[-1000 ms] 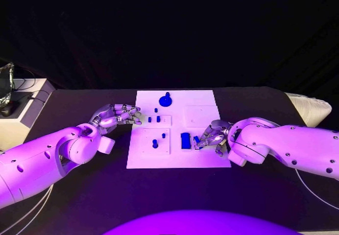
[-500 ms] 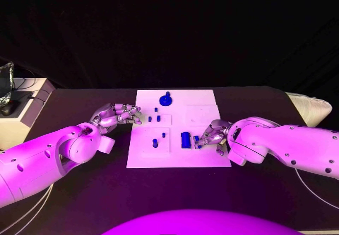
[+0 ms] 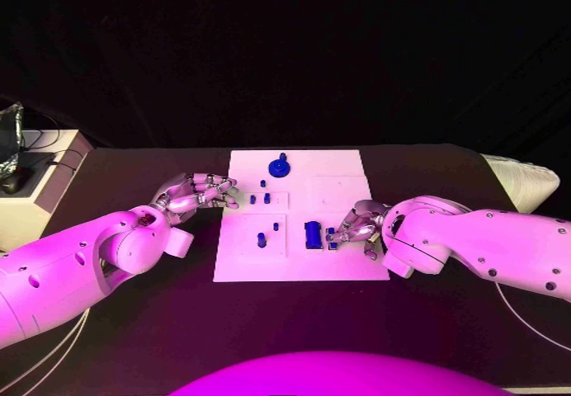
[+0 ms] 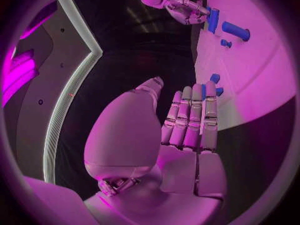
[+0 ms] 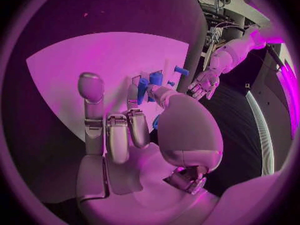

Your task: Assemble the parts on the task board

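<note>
The white task board (image 3: 339,194) lies mid-table. On it are a round blue part (image 3: 279,168) at the far edge, several small blue pegs (image 3: 266,199) and a tall blue block (image 3: 312,235). My right hand (image 3: 357,224) is held above the board's near right part, just right of the block, and its thumb and a curled finger pinch a small blue part (image 3: 331,235), seen again as a blue part (image 5: 154,121) beside the thumb. My left hand (image 3: 196,191) hovers at the board's left edge, fingers side by side (image 4: 190,115), holding nothing, near two pegs (image 4: 214,78).
A pale box with cables (image 3: 30,177) stands off the table's left end. A white ribbed object (image 3: 524,177) sits at the right edge. Black table (image 3: 155,297) spreads in front of the board.
My right hand has crept slightly left, closer to the tall block, still on the small part. The left hand has barely moved.
</note>
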`<state>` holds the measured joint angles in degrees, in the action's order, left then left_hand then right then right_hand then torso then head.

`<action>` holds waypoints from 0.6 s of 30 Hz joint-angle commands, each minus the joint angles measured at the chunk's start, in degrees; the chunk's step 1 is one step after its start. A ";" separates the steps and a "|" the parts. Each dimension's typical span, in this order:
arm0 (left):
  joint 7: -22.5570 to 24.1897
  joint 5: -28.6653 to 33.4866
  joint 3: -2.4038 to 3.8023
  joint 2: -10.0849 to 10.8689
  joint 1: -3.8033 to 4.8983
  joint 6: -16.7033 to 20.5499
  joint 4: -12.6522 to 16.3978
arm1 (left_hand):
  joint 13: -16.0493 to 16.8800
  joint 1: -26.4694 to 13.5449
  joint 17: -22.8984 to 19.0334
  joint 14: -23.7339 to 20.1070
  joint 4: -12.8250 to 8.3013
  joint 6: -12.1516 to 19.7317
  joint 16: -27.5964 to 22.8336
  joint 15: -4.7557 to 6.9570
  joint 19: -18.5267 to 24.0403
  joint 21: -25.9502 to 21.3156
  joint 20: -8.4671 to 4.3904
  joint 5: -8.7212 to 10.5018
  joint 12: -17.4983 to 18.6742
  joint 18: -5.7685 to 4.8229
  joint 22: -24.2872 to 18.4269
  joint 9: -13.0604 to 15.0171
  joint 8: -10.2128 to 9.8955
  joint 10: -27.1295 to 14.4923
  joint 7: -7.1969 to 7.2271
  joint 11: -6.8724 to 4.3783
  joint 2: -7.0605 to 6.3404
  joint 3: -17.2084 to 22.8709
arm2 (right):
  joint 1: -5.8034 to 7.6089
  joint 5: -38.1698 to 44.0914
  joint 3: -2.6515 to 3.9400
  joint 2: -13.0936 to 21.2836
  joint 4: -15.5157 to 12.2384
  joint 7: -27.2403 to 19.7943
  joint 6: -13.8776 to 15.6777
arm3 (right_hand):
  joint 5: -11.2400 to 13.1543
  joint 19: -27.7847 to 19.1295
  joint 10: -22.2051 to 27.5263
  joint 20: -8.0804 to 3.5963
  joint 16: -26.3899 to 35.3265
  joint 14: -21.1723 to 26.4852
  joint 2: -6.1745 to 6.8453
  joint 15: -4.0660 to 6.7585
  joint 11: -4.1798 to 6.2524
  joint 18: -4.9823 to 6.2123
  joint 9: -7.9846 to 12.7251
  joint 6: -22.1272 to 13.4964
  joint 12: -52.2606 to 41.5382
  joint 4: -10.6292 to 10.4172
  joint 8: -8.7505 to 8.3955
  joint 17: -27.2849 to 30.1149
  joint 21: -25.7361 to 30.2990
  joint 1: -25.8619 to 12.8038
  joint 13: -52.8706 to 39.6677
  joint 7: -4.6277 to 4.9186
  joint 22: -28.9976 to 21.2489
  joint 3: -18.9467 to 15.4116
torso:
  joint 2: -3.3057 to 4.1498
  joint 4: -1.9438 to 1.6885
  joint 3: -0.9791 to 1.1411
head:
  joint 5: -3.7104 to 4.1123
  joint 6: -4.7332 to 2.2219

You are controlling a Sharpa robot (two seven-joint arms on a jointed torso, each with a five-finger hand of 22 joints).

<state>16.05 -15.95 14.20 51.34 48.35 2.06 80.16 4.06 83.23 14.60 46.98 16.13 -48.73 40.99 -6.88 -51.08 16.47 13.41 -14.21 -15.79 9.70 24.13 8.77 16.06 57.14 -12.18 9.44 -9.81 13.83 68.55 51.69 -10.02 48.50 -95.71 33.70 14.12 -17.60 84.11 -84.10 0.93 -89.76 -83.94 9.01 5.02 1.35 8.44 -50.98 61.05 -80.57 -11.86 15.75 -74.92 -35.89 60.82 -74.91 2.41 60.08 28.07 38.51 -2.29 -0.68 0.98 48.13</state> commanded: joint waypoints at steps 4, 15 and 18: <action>0.24 -0.17 0.04 -0.17 -0.02 -1.07 0.05 | -0.05 0.43 0.08 -0.22 -0.14 0.37 -0.24 -0.20 -0.40 -0.31 0.03 0.26 0.38 0.57 -0.09 -0.06 -0.13 -0.34 -0.15 -0.07 0.02 -0.33 | -0.06 1.40 -0.01 -0.15 0.34 0.18 -0.68 | 0.00 3.51 -2.21 -0.44 -0.24 -6.06 -0.02 0.40 0.39 -0.62 -0.02 0.38 -0.36 -0.35 0.28 -15.08 -0.37 -0.20 -10.13 0.06 0.12 -0.19 | -0.04 0.00 -0.04 | 0.02 0.18; 0.24 -0.18 0.04 -0.17 -0.02 -1.09 0.02 | -0.05 0.43 0.08 -0.22 -0.14 0.37 -0.24 -0.20 -0.40 -0.31 0.03 0.26 0.38 0.57 -0.09 -0.06 -0.13 -0.34 -0.15 -0.07 0.02 -0.33 | -0.17 3.69 -0.01 -0.33 0.85 0.79 -1.19 | 0.54 3.49 -2.11 -0.45 -0.24 -6.06 1.16 0.37 0.32 -0.68 0.21 -0.02 -0.15 -0.81 0.47 -15.08 -0.93 -0.10 -10.01 0.17 -0.25 -1.16 | 0.00 -0.03 0.00 | 0.08 0.34; 0.24 -0.18 0.04 -0.17 -0.02 -1.06 0.02 | -0.05 0.43 0.08 -0.22 -0.14 0.37 -0.24 -0.20 -0.40 -0.31 0.03 0.26 0.38 0.57 -0.09 -0.06 -0.13 -0.34 -0.15 -0.07 0.02 -0.33 | -0.26 3.96 -0.01 -0.43 0.90 0.80 -1.22 | 0.97 3.48 -2.09 -0.42 -0.24 -6.06 1.63 0.33 0.27 -0.71 0.35 -0.10 -0.12 -1.37 0.59 -15.08 -1.14 -0.34 -9.99 0.23 -0.47 -1.76 | 0.01 -0.02 0.01 | 0.04 0.36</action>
<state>15.96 -16.04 14.20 51.27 48.34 1.97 80.08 4.06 83.23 14.59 46.98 16.12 -48.73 40.99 -6.88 -51.08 16.47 13.41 -14.21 -15.79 9.70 24.13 8.77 16.06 57.14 -12.18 9.43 -9.81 13.83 68.38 53.88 -10.02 48.16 -94.86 34.19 13.88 -16.74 84.11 -84.11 0.93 -89.76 -83.94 10.22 5.02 1.35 8.43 -50.64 61.07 -80.56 -13.39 16.18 -74.92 -36.89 60.55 -74.90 2.39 59.67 26.54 38.47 -2.31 -0.68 1.05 48.47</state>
